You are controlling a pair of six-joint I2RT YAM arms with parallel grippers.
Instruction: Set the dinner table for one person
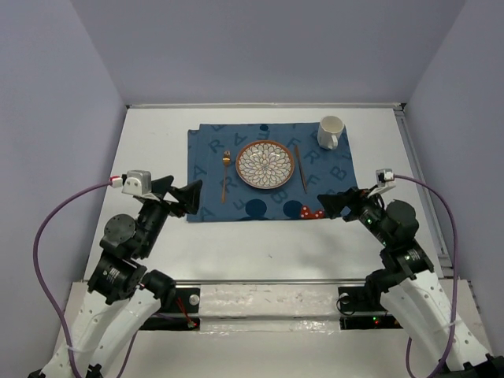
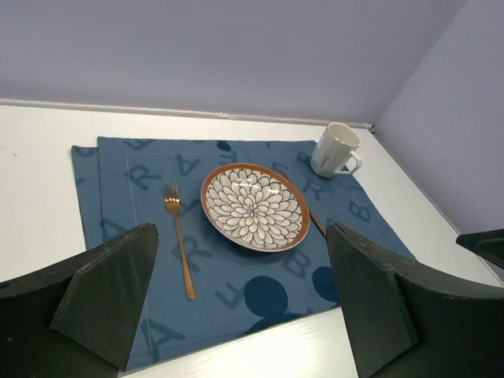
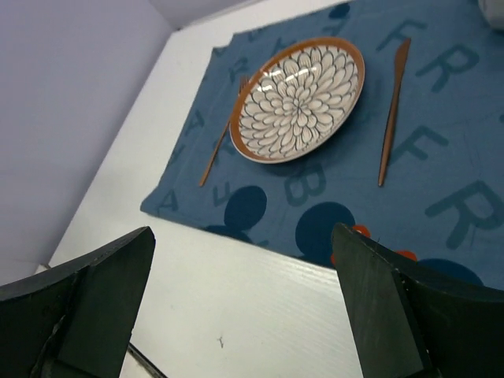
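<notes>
The white dinner table (image 1: 268, 252) carries a dark-blue lettered placemat (image 1: 236, 205). On the placemat sit a flower-patterned plate with a brown rim (image 1: 265, 164), a copper fork (image 1: 225, 175) to its left, a copper knife (image 1: 300, 167) to its right, and a white mug (image 1: 331, 132) at the back right. The plate (image 2: 253, 205), fork (image 2: 179, 239) and mug (image 2: 336, 150) show in the left wrist view; the plate (image 3: 301, 98) and knife (image 3: 390, 120) show in the right wrist view. My left gripper (image 1: 183, 198) is open and empty at the placemat's front left corner. My right gripper (image 1: 337, 205) is open and empty at its front right corner.
Grey walls enclose the table on the left, back and right. A metal rail (image 1: 268, 295) runs along the near edge between the arm bases. Purple cables (image 1: 47, 228) loop from both wrists. Bare white tabletop (image 3: 260, 315) lies in front of the placemat.
</notes>
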